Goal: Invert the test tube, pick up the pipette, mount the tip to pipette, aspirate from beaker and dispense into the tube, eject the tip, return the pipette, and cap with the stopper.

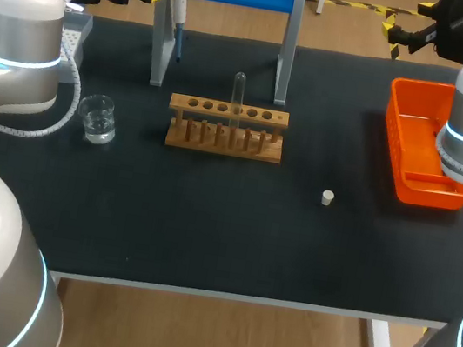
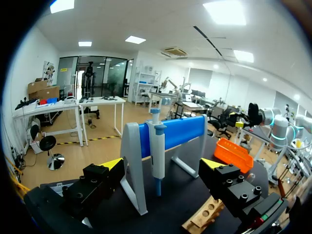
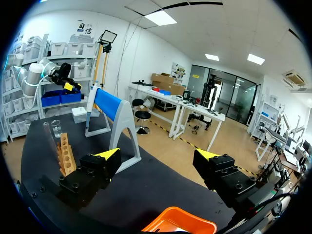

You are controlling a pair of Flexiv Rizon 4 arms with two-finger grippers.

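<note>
Both arms hang at the far corners of the black table (image 1: 203, 239). The left gripper (image 2: 162, 165) is spread wide, with nothing held between its yellow-tipped fingers. Ahead of it, the white-and-blue pipette (image 2: 157, 151) hangs on the grey stand with a blue bar (image 2: 180, 131), at the table's far edge. The right gripper (image 3: 157, 155) is also spread wide and empty, at the far right corner. The orange plastic tray (image 1: 407, 179) lies along the right edge. Near the table's middle sits the wooden test-tube rack (image 1: 224, 137), with a clear glass test tube (image 1: 238, 95) standing upright in it. A small glass beaker (image 1: 98, 119) of clear liquid stands near the left edge. A small white stopper (image 1: 327, 197) lies on the table between the rack and the tray, apart from both.
</note>
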